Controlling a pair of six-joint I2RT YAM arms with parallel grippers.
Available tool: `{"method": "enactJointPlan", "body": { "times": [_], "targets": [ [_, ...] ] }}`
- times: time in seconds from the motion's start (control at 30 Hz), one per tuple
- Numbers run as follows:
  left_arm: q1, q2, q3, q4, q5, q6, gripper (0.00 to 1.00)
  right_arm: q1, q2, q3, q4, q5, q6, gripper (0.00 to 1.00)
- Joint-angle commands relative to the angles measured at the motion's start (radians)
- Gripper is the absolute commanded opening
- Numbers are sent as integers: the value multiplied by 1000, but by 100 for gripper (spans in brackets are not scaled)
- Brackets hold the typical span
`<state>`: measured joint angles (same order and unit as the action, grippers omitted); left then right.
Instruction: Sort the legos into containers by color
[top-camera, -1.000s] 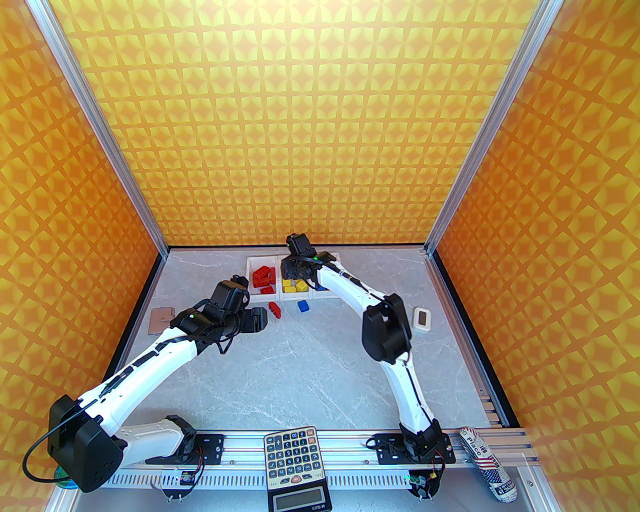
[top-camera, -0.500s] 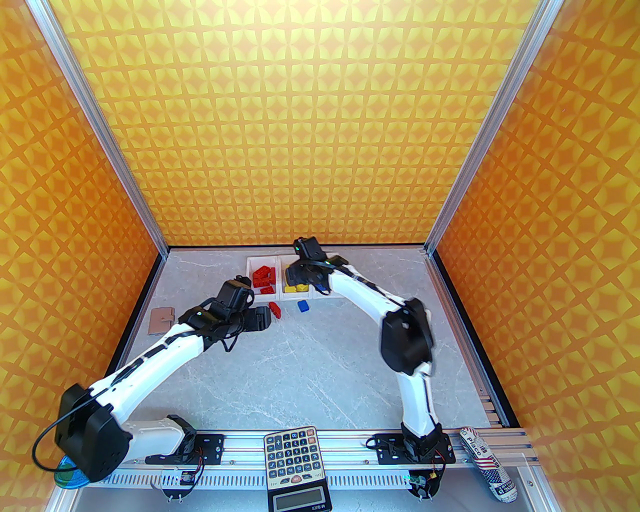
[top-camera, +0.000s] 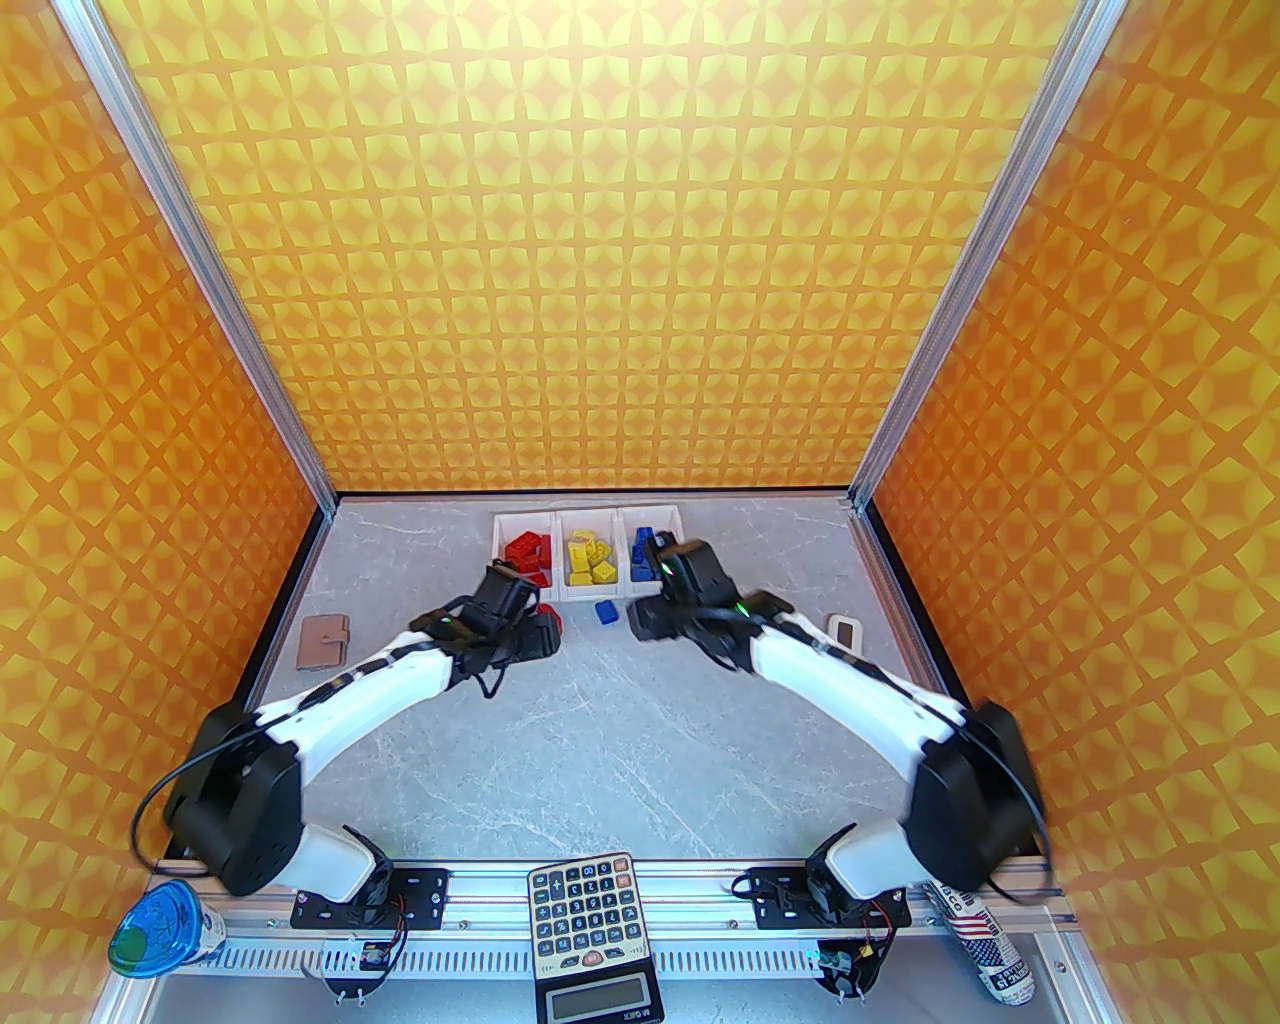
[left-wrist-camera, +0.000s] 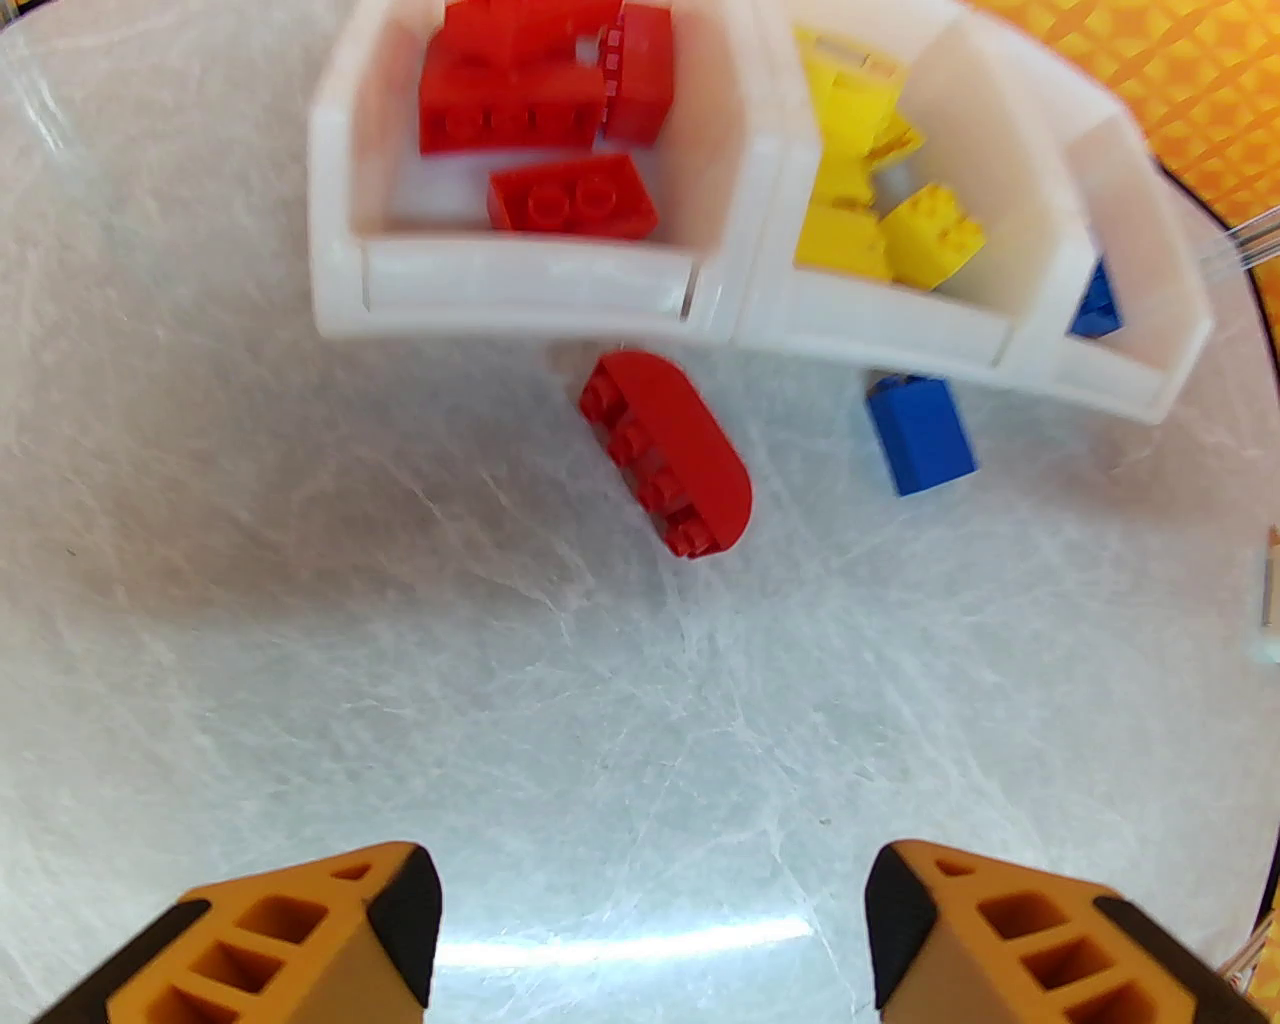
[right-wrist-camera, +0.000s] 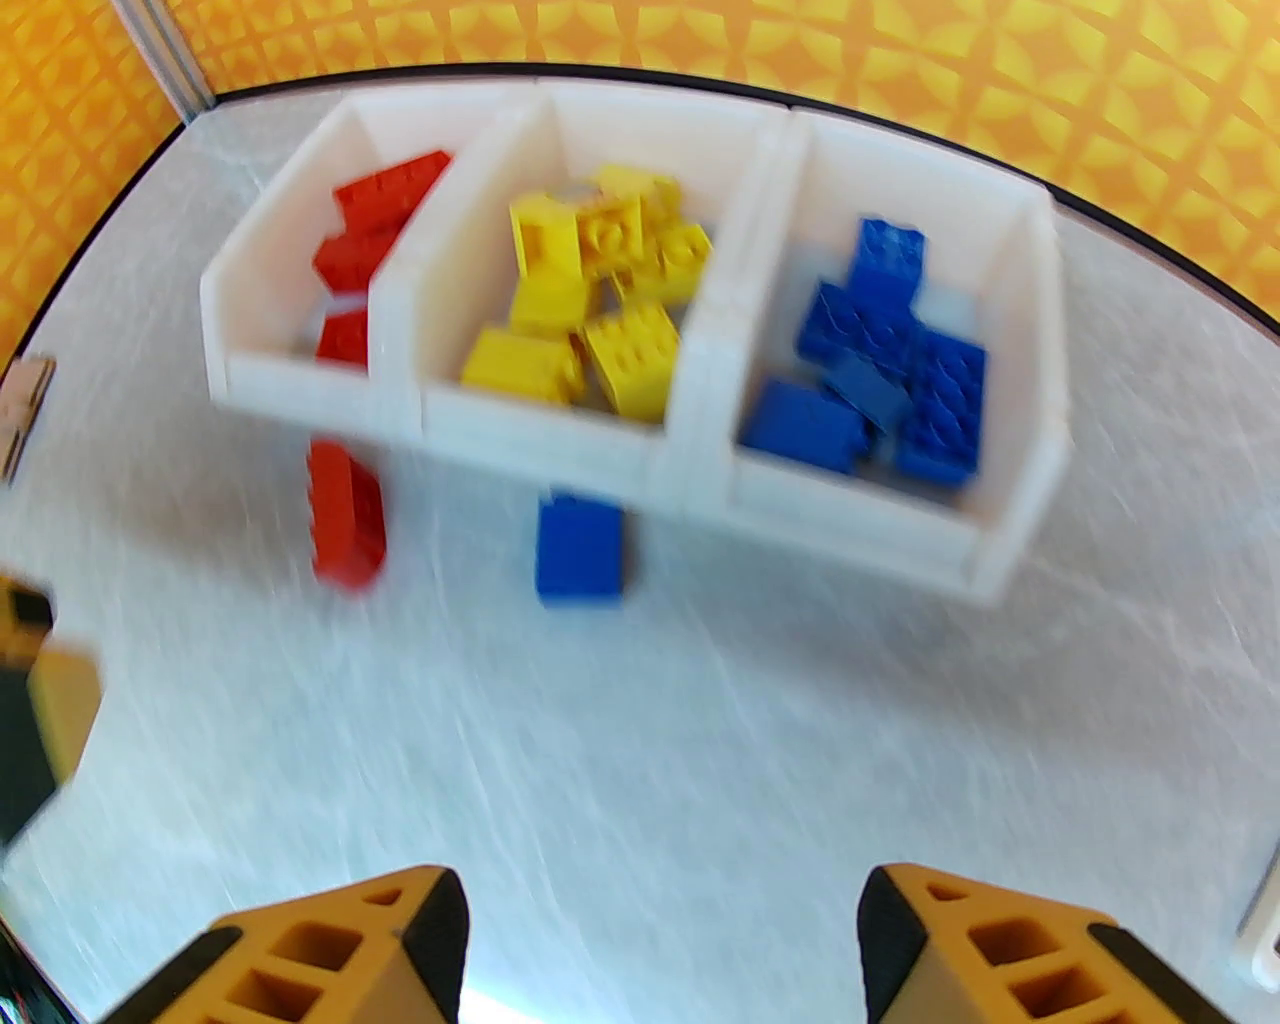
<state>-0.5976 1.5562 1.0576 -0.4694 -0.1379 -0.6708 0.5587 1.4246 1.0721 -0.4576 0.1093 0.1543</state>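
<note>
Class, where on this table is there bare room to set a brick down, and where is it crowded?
Free: the wide table stretch between the left arm and right arm, back to the calculator. Crowded: the strip before the containers, where a red brick and blue brick lie.

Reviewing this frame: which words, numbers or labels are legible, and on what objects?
"ACO": an uncertain fragment on the flag-patterned tube at the near right; its other lettering is too small to read.
Calculator: the key markings and the lower label are too small to read.
</note>
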Motion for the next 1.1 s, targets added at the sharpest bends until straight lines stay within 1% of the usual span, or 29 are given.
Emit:
{"method": "enactJointPlan", "body": {
  "times": [0.0, 0.2, 0.33, 0.57, 0.77, 0.9, 1.07],
  "targets": [
    [-17, 65, 64, 30, -42, -35, 75, 0, -79, -60, 28, 30, -36, 69],
    [-21, 187, 154, 2, -63, -32, 75, -1, -168, -145, 40, 61, -38, 69],
    [-23, 270, 213, 2, -77, -42, 74, -2, -180, -140, 34, 61, -36, 69],
    [-25, 392, 312, -28, -112, -35, 73, -1, -203, -187, 67, 36, -40, 69],
    [-25, 454, 365, -71, -178, -23, 70, -2, -210, -191, 74, 36, -45, 69],
    [-24, 483, 379, -81, -204, -15, 67, 0, -205, -190, 80, 26, -47, 69],
    [-21, 520, 402, -87, -205, -3, 58, -2, -206, -193, 83, 24, -50, 69]
  ]
}}
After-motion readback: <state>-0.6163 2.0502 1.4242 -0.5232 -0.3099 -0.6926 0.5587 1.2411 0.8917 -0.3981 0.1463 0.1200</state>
